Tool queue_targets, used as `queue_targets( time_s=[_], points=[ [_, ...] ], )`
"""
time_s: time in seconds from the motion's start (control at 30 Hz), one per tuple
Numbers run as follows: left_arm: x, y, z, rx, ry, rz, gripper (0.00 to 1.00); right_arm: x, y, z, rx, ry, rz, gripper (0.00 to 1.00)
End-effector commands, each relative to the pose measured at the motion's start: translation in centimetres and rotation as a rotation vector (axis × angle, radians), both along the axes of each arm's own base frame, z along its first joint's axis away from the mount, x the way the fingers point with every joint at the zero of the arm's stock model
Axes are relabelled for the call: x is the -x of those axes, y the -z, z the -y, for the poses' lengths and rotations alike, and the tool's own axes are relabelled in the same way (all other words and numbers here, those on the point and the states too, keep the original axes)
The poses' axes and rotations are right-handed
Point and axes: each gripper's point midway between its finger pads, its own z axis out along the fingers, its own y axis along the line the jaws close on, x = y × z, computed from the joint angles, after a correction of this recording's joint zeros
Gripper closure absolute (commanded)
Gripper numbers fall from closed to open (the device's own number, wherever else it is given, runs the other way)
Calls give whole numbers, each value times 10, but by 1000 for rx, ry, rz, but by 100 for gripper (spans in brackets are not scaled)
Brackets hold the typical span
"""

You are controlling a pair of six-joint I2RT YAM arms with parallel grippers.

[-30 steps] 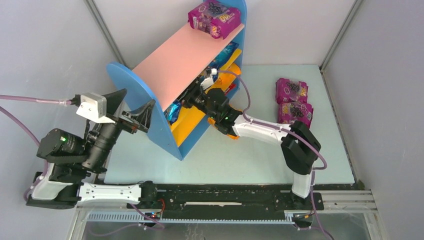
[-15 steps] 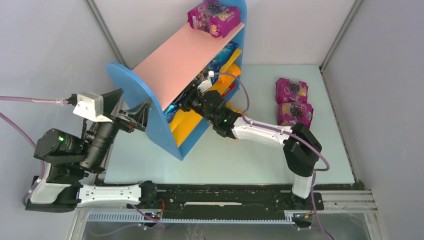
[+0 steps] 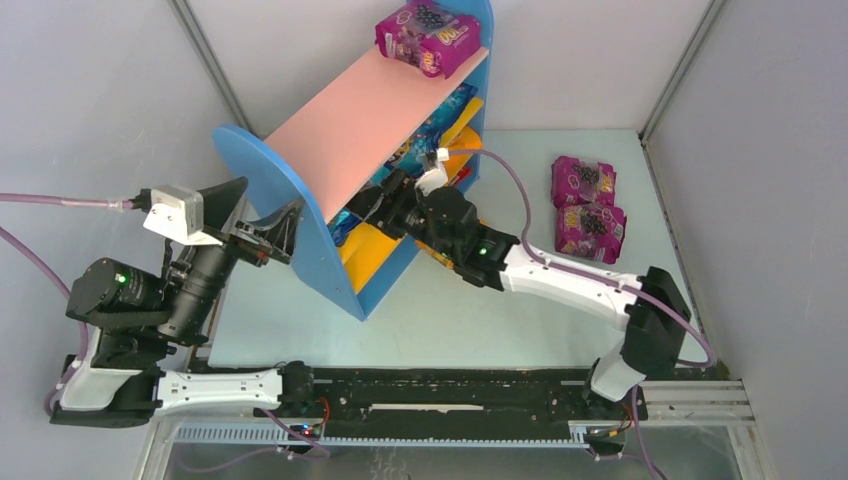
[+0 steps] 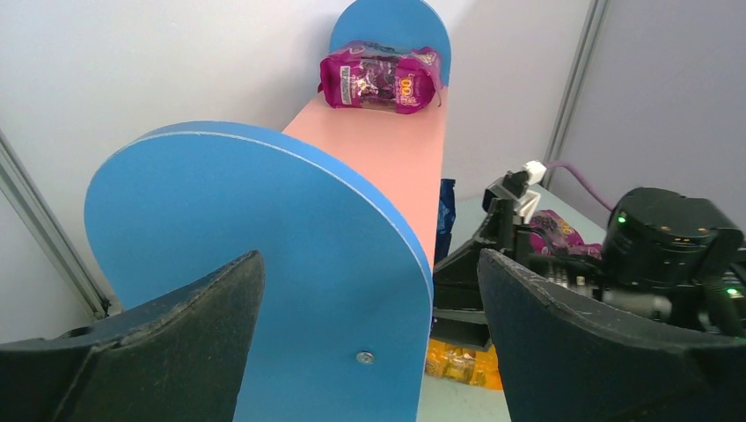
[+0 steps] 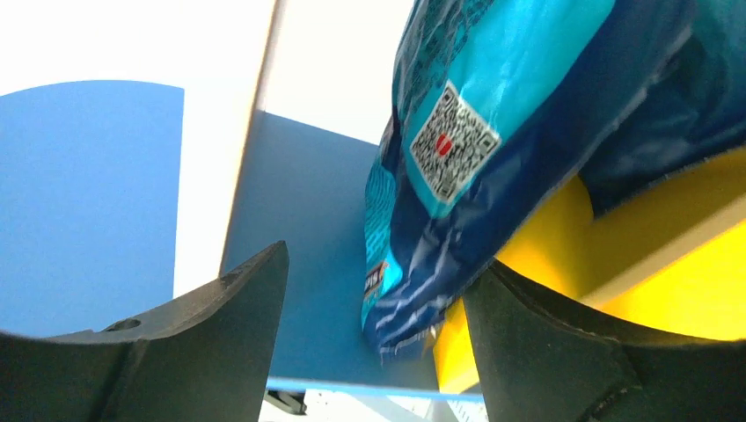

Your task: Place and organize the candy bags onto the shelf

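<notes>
Placement step looks finished: glossy blue plastic candy bag (image 5: 493, 132) rests on a yellow board (image 5: 669, 264) of the blue-sided three-tier shelf (image 3: 290, 200), right tool (image 5: 378, 264) spread around its end, gripping nothing; next move calls for withdrawing towards the two purple grape bags (image 3: 583, 182) on the counter (image 3: 520, 310).

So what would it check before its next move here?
1. Right gripper open: ok.
2. Blue bag on yellow board: ok, one end overhangs.
3. Blue bag clear of that gripper: cannot tell.
4. Left gripper open, at the side panel: ok.
5. All bags shelved: not ok; two purple bags lie on the table.
6. Room on pink board: ok.
</notes>
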Motion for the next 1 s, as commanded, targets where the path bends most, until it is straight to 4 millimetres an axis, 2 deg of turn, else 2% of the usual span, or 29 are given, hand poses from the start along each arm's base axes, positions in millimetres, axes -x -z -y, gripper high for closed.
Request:
queue_targets(
  time_s=[0.0, 0.13, 0.27, 0.37, 0.43, 0.53, 0.63, 0.67, 0.73, 0.8, 0.97],
  points=[
    [1, -5, 4, 25, 21, 3, 4, 27, -42, 26, -64, -22, 63, 20],
    [2, -3, 13, 15, 42, 4, 4, 52, -25, 43, 16, -85, 85, 20],
    [2, -1, 24, -4, 62, 6, 3, 72, -11, 84, 150, -72, 186, 17],
    [4, 0, 32, -6, 92, 14, 2, 81, 1, 123, 249, -43, 270, 16],
    [4, 3, 37, -7, 105, 24, 1, 75, 33, 151, 385, 9, 265, 13],
    [6, 2, 49, 3, 142, 45, 0, 59, 68, 201, 505, 111, 215, 6],
    [7, -2, 61, 7, 166, 54, 0, 42, 106, 229, 512, 143, 101, 0],
    [6, -3, 67, -1, 173, 54, 0, 38, 122, 233, 491, 126, 48, 0],
    [6, -4, 79, -21, 187, 53, 0, 28, 138, 234, 415, 101, -14, 0],
    [4, -3, 90, -48, 193, 47, 0, 15, 146, 230, 346, 102, -36, 0],
    [1, 3, 112, -102, 206, 35, 0, -14, 188, 232, 351, 141, -171, 0]
  ],
)
